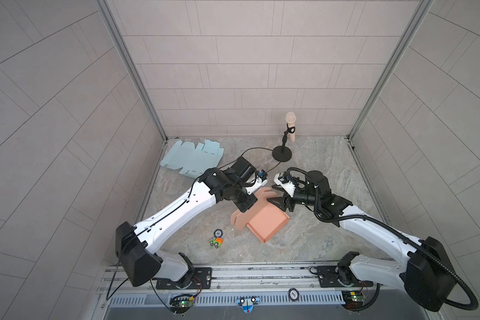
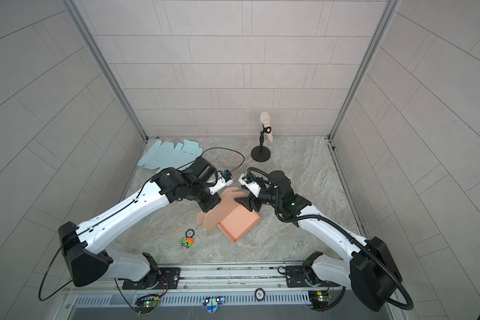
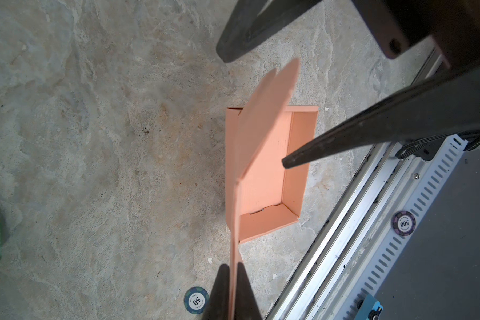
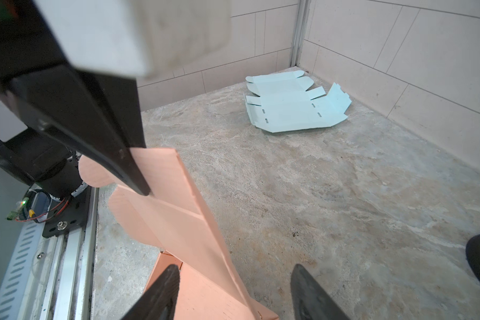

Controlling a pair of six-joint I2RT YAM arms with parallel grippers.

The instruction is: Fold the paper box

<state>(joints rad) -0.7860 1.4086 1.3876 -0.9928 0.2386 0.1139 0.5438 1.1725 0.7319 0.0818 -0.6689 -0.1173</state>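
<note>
Spanning the cell, marbled surface, pale blue box blank flat at far left corner, peach paper box at centre, tray open, lid flap raised, left hand clamped on flap, right hand spread apart astride it, poker chip nearby

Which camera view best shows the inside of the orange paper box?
The left wrist view: it looks straight into the orange paper box, showing floor and walls. Both top views show it small, partly under the arms; the right wrist view catches mostly its raised lid.

Blue sheet partly behind arm, flap blurred
</note>
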